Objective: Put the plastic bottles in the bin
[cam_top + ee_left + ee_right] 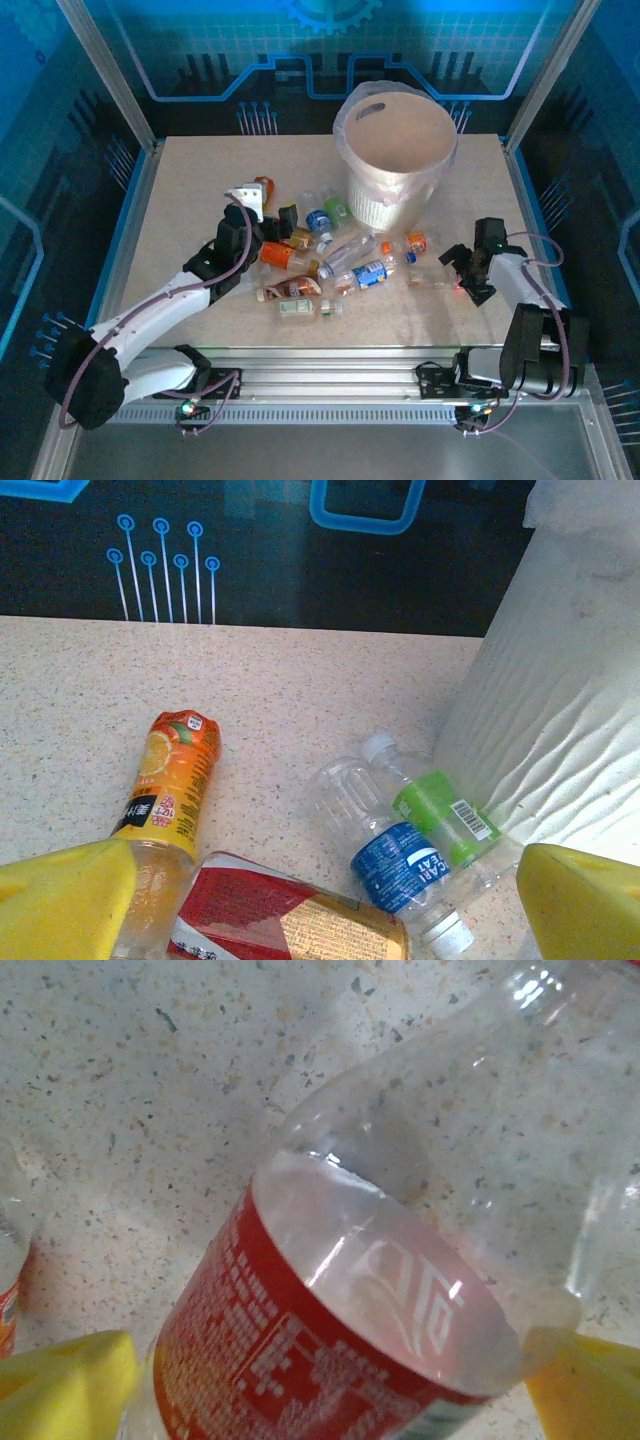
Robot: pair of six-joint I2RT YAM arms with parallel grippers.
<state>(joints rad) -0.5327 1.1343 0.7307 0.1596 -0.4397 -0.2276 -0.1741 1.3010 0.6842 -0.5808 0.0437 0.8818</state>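
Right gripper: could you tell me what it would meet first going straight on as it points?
Probably the clear red-labelled bottle lying just ahead of the open right gripper; depth is unclear.

Speckled beige table (200, 190), aluminium frame posts (108, 75) at its far corners, dark backdrop (250, 60) behind with glowing blue circuit lines and a gear motif (330, 12), slotted metal rail (330, 372) along the near edge

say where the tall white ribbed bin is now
In the top view the tall white ribbed bin stands far centre-right on the table, a green-labelled clear plastic bottle lying beside its left base.
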